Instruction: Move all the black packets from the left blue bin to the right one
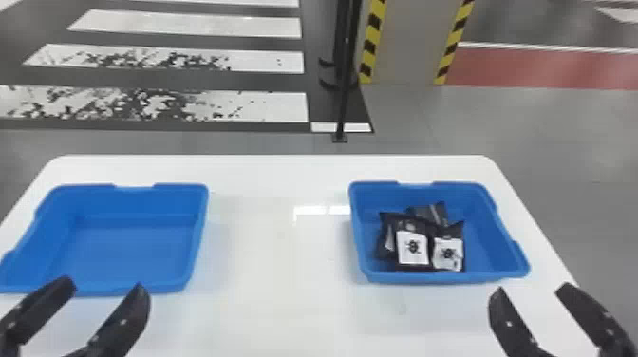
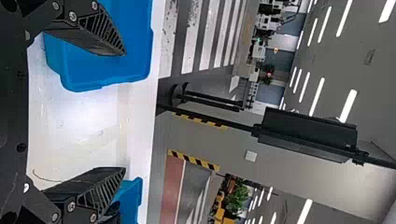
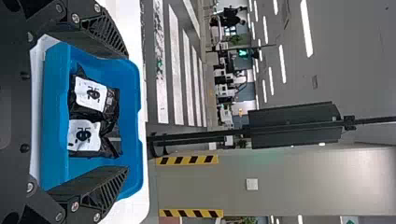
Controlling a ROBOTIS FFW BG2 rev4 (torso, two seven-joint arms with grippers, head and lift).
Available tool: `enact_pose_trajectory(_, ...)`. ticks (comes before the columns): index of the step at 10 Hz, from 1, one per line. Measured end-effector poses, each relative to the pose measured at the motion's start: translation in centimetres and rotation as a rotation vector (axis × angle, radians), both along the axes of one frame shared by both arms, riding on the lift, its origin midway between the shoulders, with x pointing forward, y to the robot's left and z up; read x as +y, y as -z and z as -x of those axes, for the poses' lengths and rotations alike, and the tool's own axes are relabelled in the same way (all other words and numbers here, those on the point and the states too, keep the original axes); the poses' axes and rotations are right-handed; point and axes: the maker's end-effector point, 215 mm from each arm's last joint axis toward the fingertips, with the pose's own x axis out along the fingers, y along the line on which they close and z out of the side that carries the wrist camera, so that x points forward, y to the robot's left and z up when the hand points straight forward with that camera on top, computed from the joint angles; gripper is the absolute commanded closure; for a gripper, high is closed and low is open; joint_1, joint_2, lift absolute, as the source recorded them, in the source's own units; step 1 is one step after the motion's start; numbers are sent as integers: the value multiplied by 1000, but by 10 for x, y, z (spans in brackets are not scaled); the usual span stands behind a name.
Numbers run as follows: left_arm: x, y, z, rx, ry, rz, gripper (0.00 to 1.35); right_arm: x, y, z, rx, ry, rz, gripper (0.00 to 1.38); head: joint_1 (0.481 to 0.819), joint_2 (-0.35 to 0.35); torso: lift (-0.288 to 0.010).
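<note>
The white table's near edge is cut off by the head view's bottom. Toward its right edge, overlapping black packets partly hide one another; their count is unclear.

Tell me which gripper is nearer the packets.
Right. The right gripper is by the near right corner of the right bin, which holds the packets; the left gripper is far off, at the left bin.
</note>
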Motion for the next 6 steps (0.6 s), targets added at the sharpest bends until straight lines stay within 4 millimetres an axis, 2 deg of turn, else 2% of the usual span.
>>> enact_pose_trajectory(6, -3, 2, 0, 5, 5, 4, 185, -1, 2, 2, 5, 3, -12, 193, 695, -87, -140)
